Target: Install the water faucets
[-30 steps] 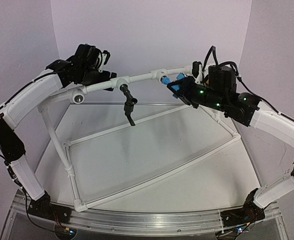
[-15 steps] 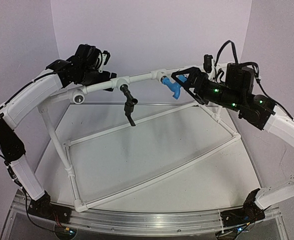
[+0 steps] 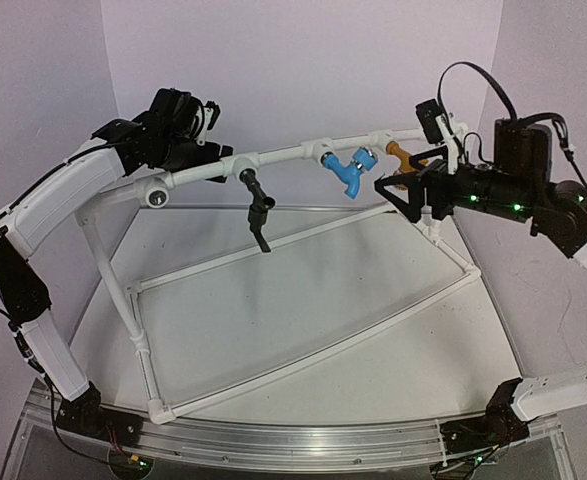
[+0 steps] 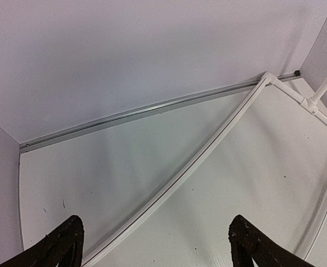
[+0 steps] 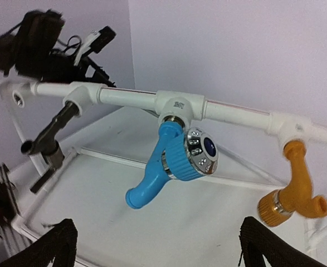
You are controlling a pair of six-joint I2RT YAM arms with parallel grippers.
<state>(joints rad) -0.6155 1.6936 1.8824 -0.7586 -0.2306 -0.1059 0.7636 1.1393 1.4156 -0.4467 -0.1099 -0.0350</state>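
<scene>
Three water faucets hang from the top bar [image 3: 278,155] of the white pipe frame. The black one [image 3: 257,205] [image 5: 47,146] is at the left, the blue one [image 3: 350,172] [image 5: 171,164] in the middle, the mustard-yellow one [image 3: 397,153] [image 5: 297,186] at the right. My right gripper [image 3: 405,178] [image 5: 157,239] is open, a short way off in front of the blue and yellow faucets and touching neither. My left gripper [image 3: 211,160] [image 4: 155,233] is open and empty by the left end of the top bar, with only table between its fingers.
The frame's lower rails [image 3: 303,345] [image 4: 208,150] cross the white table [image 3: 273,300]. An open elbow fitting [image 3: 157,194] sits on the frame's left corner. Purple walls close the back and sides. A metal rail [image 3: 293,440] runs along the near edge.
My right gripper has opened, let go of the blue faucet and drawn back to the right, which uncovers the yellow faucet. The left arm has not moved.
</scene>
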